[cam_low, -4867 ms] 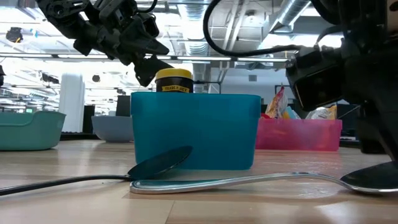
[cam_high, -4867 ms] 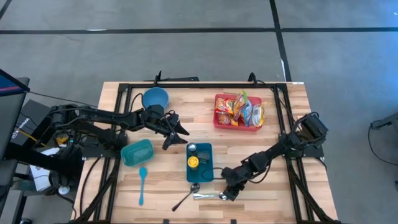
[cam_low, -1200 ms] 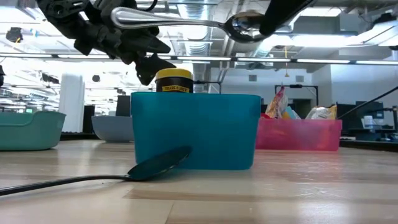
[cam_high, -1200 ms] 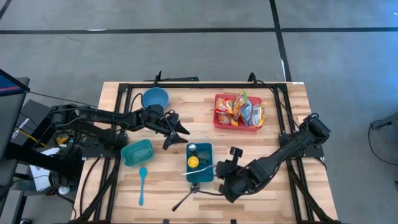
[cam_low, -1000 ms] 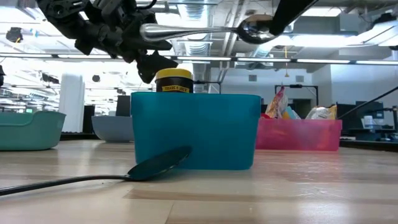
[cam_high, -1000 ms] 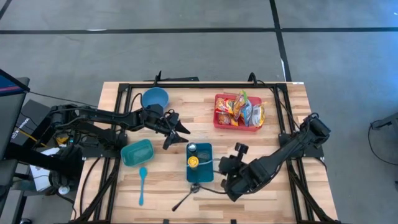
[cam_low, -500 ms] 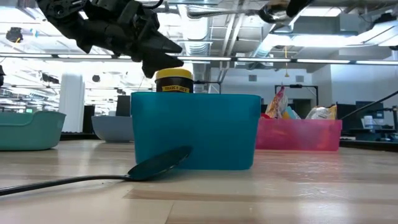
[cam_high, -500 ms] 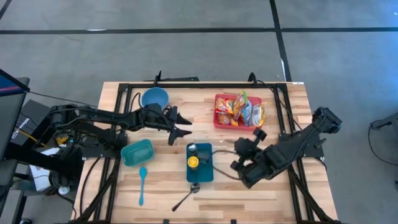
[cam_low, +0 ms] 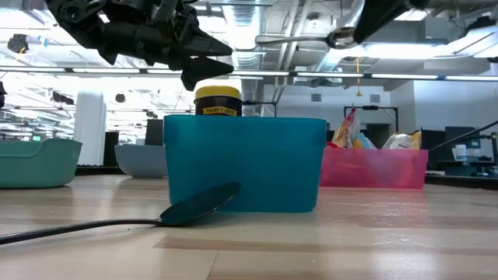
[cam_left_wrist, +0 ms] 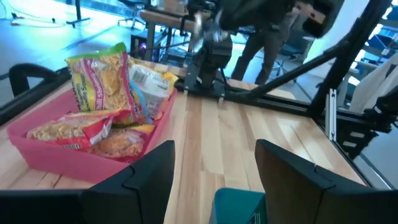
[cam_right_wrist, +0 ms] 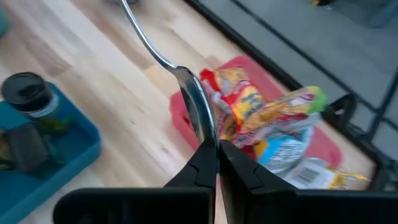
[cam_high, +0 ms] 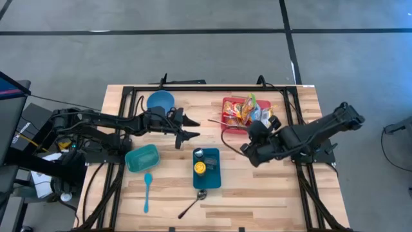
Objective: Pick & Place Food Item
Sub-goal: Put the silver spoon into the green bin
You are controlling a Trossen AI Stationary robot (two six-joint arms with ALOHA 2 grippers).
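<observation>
Hidden: right gripper (cam_right_wrist: pixel 214 149) fingertips cover the metal spoon's (cam_right_wrist: pixel 186 93) bowl tip.
Spoon axis: handle points toward 10 o'clock, above pink basket (cam_high: pixel 229 125).
Right gripper: clamped on spoon.
Left gripper (cam_high: pixel 188 129): parted, empty.

Crinkly snack packets (cam_high: pixel 250 113), yellow, orange and red with one silver-white, lie heaped in a shallow pink tray (cam_high: pixel 226 125) at the table's two o'clock, some leaning upright above its rim.

Right pincer (cam_high: pixel 246 133) beside red tray (cam_high: pixel 226 124)
</observation>
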